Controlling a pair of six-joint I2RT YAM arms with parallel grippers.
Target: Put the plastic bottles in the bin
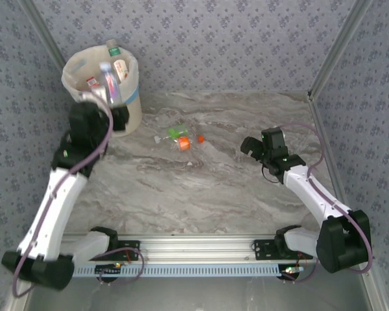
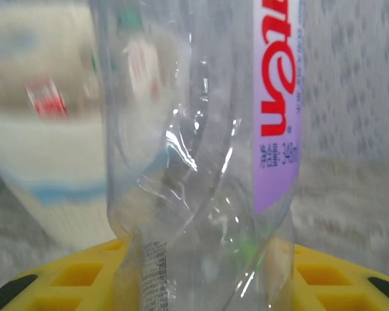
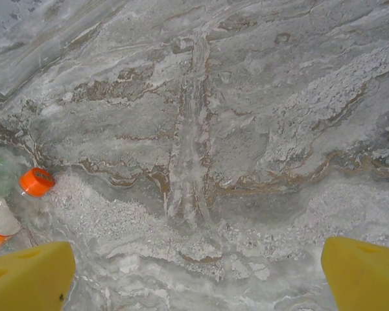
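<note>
My left gripper (image 1: 104, 97) is shut on a clear crushed plastic bottle with a purple label (image 2: 201, 162), held upright at the near rim of the cream bin (image 1: 133, 103); the same bottle (image 1: 109, 81) stands up over the bin's opening. Several bottles (image 1: 120, 65) lie inside the bin. On the table, a green-labelled bottle (image 1: 177, 132) and an orange-capped bottle (image 1: 187, 143) lie together. My right gripper (image 1: 254, 148) hangs open over bare table to their right, its yellow fingertips (image 3: 32, 275) wide apart. The orange cap (image 3: 37, 182) sits at the left edge of the right wrist view.
The marble table (image 1: 201, 188) is walled by patterned panels on three sides, with metal posts (image 1: 334, 48) in the back corners. The aluminium rail (image 1: 194, 249) holding both arm bases runs along the near edge.
</note>
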